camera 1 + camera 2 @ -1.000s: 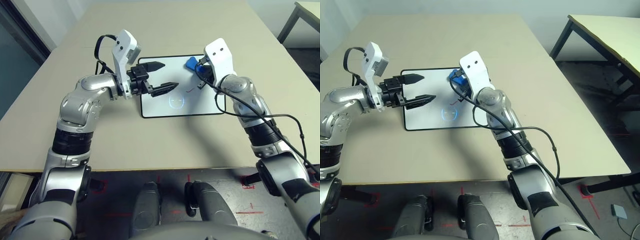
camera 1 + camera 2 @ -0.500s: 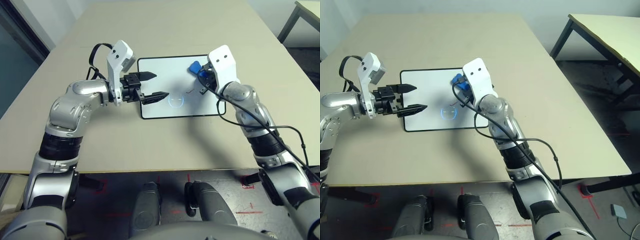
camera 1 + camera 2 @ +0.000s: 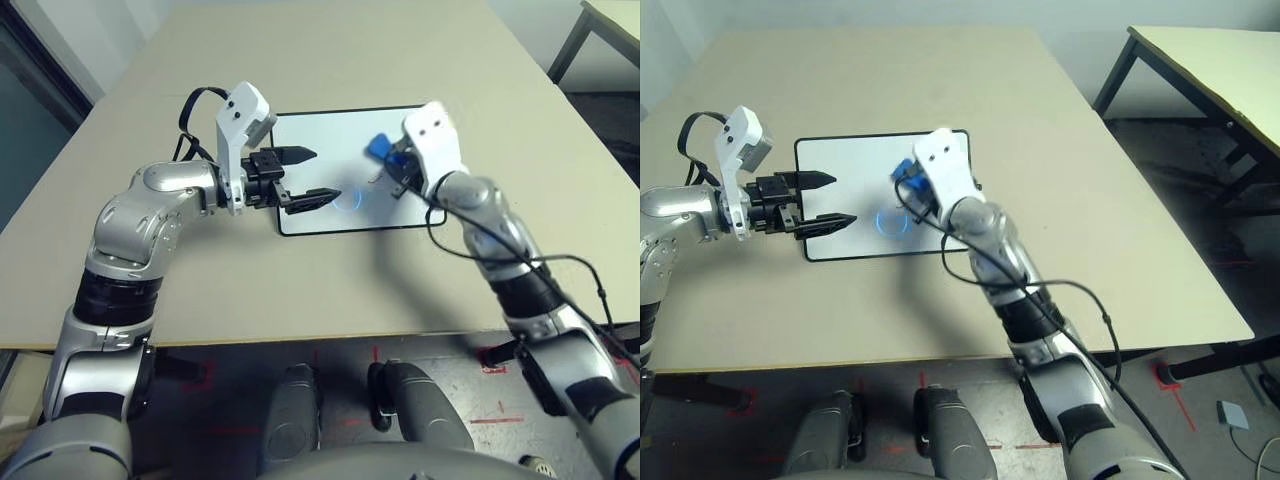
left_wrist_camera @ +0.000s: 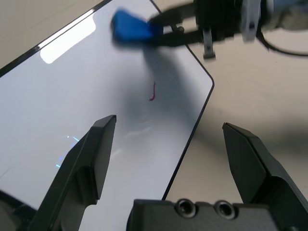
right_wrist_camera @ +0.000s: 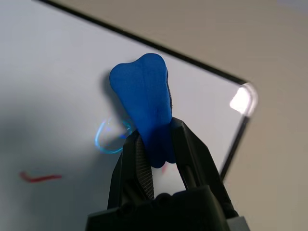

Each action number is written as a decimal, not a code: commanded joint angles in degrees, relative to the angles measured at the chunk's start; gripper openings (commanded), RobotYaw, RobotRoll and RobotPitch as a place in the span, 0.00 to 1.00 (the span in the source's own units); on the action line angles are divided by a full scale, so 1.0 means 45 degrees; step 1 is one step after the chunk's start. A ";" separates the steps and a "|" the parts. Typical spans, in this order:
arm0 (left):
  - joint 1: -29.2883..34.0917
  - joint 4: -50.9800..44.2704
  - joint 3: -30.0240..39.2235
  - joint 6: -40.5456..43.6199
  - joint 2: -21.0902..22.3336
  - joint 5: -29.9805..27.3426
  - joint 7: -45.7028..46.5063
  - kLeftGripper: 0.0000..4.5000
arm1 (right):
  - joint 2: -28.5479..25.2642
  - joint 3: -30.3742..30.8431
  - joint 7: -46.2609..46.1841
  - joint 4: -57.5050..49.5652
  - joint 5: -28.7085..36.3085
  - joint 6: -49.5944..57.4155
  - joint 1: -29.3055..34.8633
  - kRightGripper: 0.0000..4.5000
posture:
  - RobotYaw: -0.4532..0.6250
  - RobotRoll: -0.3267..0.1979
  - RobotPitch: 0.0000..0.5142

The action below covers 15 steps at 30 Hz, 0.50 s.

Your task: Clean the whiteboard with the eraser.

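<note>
eraser (image 4: 131, 28) blurred, whiteboard (image 4: 72, 110) perhaps edge-cropped

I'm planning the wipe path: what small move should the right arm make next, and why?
Probably sweep the eraser in the right tool across the small red mark on the whiteboard: the mark is unwiped, close beside the eraser.
</note>
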 commanded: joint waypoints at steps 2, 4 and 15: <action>0.0122 -0.0205 0.0000 0.0104 0.0015 -0.0127 0.0018 1.00 | -0.0184 -0.0246 -0.0239 0.0731 -0.0036 0.0063 0.0100 0.17 | 0.44 0.62 0.31; 0.0129 -0.0221 -0.0007 0.0109 -0.0011 -0.0135 0.0038 1.00 | -0.0200 -0.0225 -0.0226 0.0769 -0.0026 0.0027 0.0283 0.17 | 0.44 0.62 0.31; 0.0108 -0.0259 0.0002 0.0119 -0.0051 -0.0149 0.0085 1.00 | 0.0267 0.0546 0.0085 -0.0559 -0.0021 0.0829 0.2304 0.16 | 0.44 0.62 0.32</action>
